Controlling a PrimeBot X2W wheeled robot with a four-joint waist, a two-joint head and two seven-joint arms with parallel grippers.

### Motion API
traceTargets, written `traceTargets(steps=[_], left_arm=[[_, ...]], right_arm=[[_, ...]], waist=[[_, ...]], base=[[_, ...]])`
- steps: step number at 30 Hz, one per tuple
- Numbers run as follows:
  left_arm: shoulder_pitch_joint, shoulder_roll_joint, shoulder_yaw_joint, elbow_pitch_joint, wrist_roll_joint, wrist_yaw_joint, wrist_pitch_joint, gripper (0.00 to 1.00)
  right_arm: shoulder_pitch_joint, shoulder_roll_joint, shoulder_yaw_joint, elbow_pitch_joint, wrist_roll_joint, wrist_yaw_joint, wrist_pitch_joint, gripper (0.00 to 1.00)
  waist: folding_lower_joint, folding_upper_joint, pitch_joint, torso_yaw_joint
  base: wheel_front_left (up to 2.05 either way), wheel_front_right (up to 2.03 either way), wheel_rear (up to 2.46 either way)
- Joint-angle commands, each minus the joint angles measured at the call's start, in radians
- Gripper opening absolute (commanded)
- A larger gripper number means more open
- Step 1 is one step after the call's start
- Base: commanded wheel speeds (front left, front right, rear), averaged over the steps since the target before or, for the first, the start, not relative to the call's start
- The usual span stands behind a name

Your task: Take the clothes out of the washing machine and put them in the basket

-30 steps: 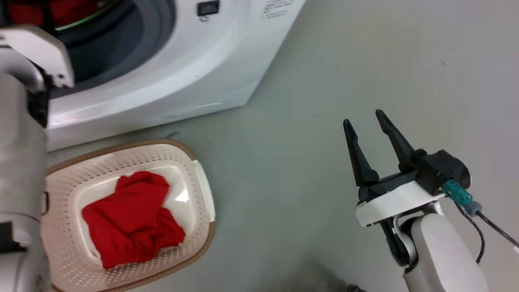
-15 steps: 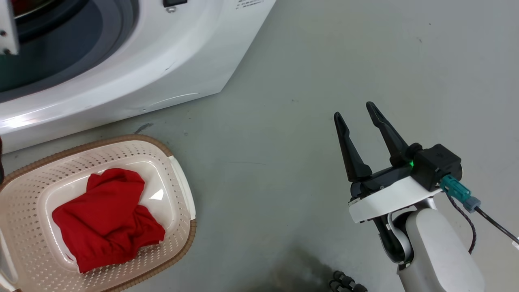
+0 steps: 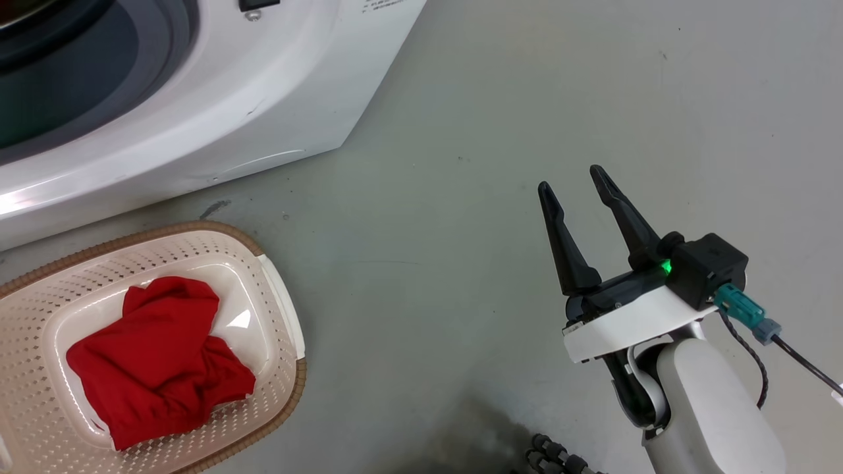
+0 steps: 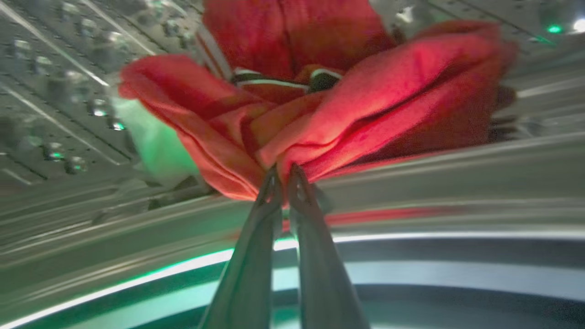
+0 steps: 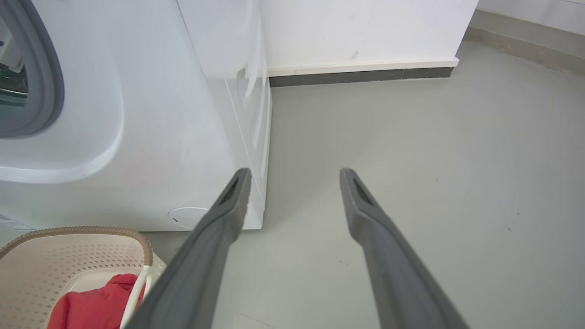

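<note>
Two red things catch the eye. One, a red garment (image 4: 365, 91), lies bunched inside the washer's steel drum (image 4: 55, 68) with a bit of white trim showing in its folds. The left gripper (image 4: 284, 176) has its fingers pinched tight on the fabric's lower edge, just above the drum's lip. That view is blurred, with a green glow along the edge of the opening below the fingers. The other, a red bundle (image 3: 151, 368), sits crumpled in the middle of the basket (image 3: 39, 428). The basket stands on the floor (image 3: 494, 99) right in front of the washer (image 3: 263, 99), near it but not touching. Well off to the side, the right gripper (image 3: 570, 179) hangs over bare floor with its two fingers spread apart and nothing between them, a small green light (image 3: 666, 266) lit near its base. In its wrist view those parted fingers (image 5: 212, 246) point toward the washer's front corner, with the basket and a bit of red at lower left and a white wall (image 5: 365, 32) with dark skirting (image 5: 361, 75) beyond.
</note>
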State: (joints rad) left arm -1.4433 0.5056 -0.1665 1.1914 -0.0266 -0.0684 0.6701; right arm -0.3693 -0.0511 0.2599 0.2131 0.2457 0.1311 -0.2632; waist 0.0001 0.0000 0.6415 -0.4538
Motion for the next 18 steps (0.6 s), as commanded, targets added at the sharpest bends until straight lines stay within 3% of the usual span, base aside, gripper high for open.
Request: traceTargets(steps=[1, 6, 10, 18], left_arm=[[0.059, 0.022, -0.016, -0.087, 0.017, 0.049, -0.138, 0.0], [0.13, 0.01, -0.001, -0.155, -0.01, 0.075, -0.311, 0.0], [0.212, -0.013, 0.021, -0.178, -0.053, 0.069, -0.446, 0.0], [0.395, -0.087, 0.049, -0.208, -0.117, 0.081, -0.705, 0.0]], right_arm=[[-0.009, 0.002, -0.006, 0.007, -0.004, -0.001, -0.002, 1.0], [-0.001, 0.001, -0.014, 0.017, -0.019, -0.001, -0.002, 1.0], [0.024, 0.001, -0.028, 0.029, -0.038, -0.001, -0.002, 1.0], [0.091, 0.001, -0.063, 0.053, -0.086, -0.001, -0.002, 1.0]], waist=[[-0.0001, 0.0, -0.016, 0.009], [-0.0001, 0.0, -0.064, 0.032], [-0.0001, 0.0, -0.133, 0.057], [-0.0001, 0.0, -0.292, 0.124]], base=[[0.0, 0.0, 0.0], [0.0, 0.0, 0.0], [0.0, 0.0, 0.0], [0.0, 0.0, 0.0]])
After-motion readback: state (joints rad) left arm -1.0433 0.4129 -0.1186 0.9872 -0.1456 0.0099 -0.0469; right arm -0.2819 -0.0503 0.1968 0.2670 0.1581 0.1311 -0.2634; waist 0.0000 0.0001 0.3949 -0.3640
